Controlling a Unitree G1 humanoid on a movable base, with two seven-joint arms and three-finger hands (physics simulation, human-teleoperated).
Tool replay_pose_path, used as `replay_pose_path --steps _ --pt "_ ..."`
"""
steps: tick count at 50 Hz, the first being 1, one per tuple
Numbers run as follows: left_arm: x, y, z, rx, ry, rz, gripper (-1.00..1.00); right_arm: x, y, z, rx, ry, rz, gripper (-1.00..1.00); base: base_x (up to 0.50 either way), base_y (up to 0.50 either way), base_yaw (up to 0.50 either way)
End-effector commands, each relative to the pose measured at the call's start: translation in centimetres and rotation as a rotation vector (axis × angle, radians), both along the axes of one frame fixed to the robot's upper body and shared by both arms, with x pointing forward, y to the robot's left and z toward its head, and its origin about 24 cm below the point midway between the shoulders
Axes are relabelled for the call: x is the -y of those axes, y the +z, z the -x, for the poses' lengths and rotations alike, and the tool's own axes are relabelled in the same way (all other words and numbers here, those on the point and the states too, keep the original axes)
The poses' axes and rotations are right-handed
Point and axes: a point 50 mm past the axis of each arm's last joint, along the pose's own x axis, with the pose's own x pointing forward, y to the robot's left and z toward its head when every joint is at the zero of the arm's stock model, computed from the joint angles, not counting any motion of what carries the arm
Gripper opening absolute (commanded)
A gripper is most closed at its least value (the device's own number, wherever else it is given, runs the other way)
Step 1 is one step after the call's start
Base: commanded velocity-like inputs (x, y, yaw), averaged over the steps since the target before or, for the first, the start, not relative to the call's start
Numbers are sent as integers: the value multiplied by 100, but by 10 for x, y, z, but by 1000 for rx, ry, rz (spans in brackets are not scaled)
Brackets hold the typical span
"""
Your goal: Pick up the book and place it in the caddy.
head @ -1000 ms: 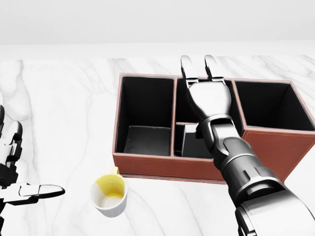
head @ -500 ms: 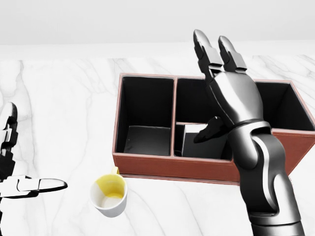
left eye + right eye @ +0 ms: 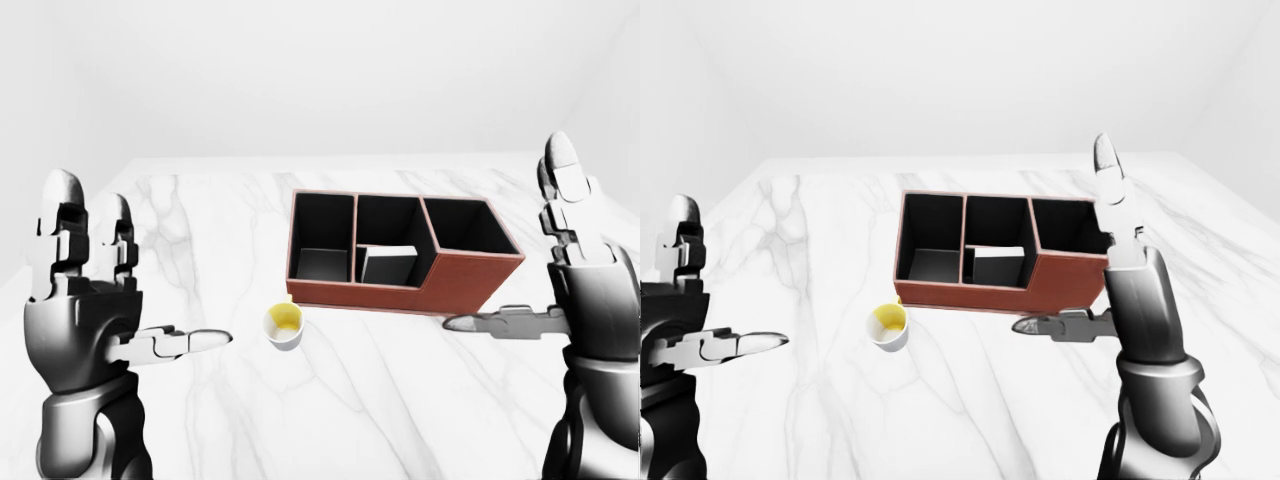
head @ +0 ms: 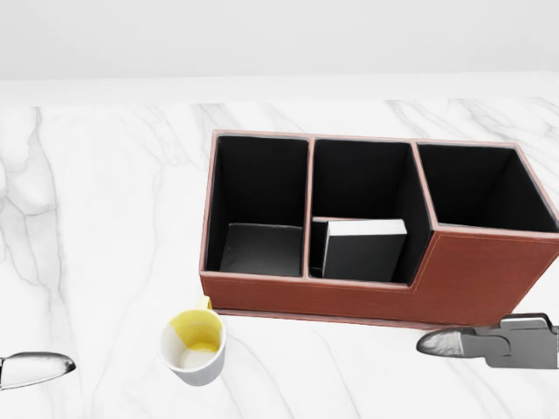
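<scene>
We found the dark, white-edged book (image 4: 363,247) already lying inside the reddish-brown leather caddy with three black-lined compartments (image 4: 349,297), in the near pocket of its middle compartment, leaning against the low divider. By our judgement the placing was done and only the retreat remained.

Our right hand (image 3: 1118,268) stood upright and empty at about four o'clock from the caddy, fingers up and thumb pointing at the caddy's near wall without touching it. Our left hand (image 3: 85,300) was likewise open and empty, well apart at about eight o'clock, near the small white cup with a yellow lining (image 4: 194,345) that sat on the white marble tabletop (image 4: 105,201) just beside the caddy's near left corner.

To finish well, we judged both hands should draw away outward and low, keeping that thumb off the caddy wall and the left arm wide of the cup.

The head view looked straight down into the compartments and showed the book's seating plainly, but caught only the thumb tips of the hands. The two eye views showed whole hands and their fingers, with the book small.
</scene>
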Motion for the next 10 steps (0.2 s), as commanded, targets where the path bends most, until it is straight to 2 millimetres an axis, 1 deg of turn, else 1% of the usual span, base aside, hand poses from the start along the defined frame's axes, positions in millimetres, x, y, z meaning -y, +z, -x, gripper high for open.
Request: replay_pose_path --steps 1,5,10 --pt "3 17 27 96 21 -14 100 17 -6 36 41 -1 -71 100 0 0 0" --pt "5 16 34 91 21 -16 100 20 -13 40 27 -1 -112 100 0 0 0" --pt "4 19 39 105 27 -20 100 22 -16 43 21 2 -147 100 0 0 0"
